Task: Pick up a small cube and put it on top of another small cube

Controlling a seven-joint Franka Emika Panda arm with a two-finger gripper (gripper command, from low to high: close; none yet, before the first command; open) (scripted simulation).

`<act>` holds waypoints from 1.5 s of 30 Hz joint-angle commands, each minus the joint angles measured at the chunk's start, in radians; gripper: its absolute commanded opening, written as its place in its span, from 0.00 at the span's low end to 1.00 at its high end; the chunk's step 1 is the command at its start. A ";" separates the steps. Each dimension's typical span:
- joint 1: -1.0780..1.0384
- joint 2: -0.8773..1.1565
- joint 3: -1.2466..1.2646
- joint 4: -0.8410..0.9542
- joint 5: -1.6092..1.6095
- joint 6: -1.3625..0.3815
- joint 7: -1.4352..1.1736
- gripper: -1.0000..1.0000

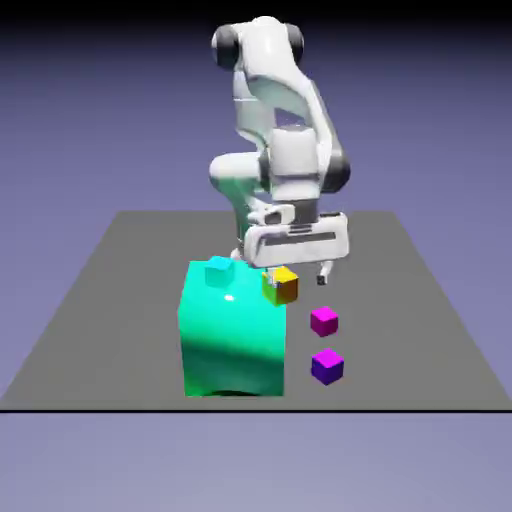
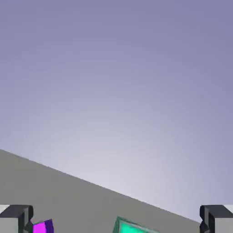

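From my seat at the controls, I have the claw (image 1: 298,278) hanging high over the table (image 1: 415,350), its two fingers spread wide, with nothing gripped between them. The violet cube (image 1: 327,367) sits on the table toward the camera, just beside the big teal block (image 1: 234,345), on the exterior view's right of it. The pink cube (image 1: 324,321) lies a little farther back, also on the table, near the violet one but apart from it. Both are lower than my fingertips (image 1: 322,280). A cyan cube (image 1: 219,272) shows at the top of the teal block. The yellow cube (image 1: 281,286) shows at the block's upper edge on the exterior view's right, overlapping one fingertip in the picture; I can't tell whether it touches the finger or what it rests on. My hand view is mostly pale backdrop (image 2: 113,91), with the grey tabletop cutting across the lower part on a slant. The fingertips stand far apart at its bottom corners. Next to the left-hand one I get a clipped magenta-and-violet shape (image 2: 42,227), too cut off to say which cube it is, and a bit of teal (image 2: 131,229) shows along the bottom edge between them.
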 commanded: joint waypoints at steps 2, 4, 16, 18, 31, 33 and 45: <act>0.002 0.073 0.026 0.016 -0.019 -0.024 0.003 0.50; 0.010 0.145 0.052 0.032 -0.039 -0.048 0.006 0.50; 0.018 0.474 0.120 -0.005 -0.166 0.136 0.099 0.00; 0.012 0.438 0.130 -0.008 -0.156 0.103 0.091 0.00; 0.027 -0.033 0.302 -0.323 0.034 -0.043 0.010 0.00; 0.036 -0.106 0.331 -0.390 0.066 -0.047 -0.002 0.00; 0.079 0.023 0.307 -0.521 -0.057 0.204 0.106 0.00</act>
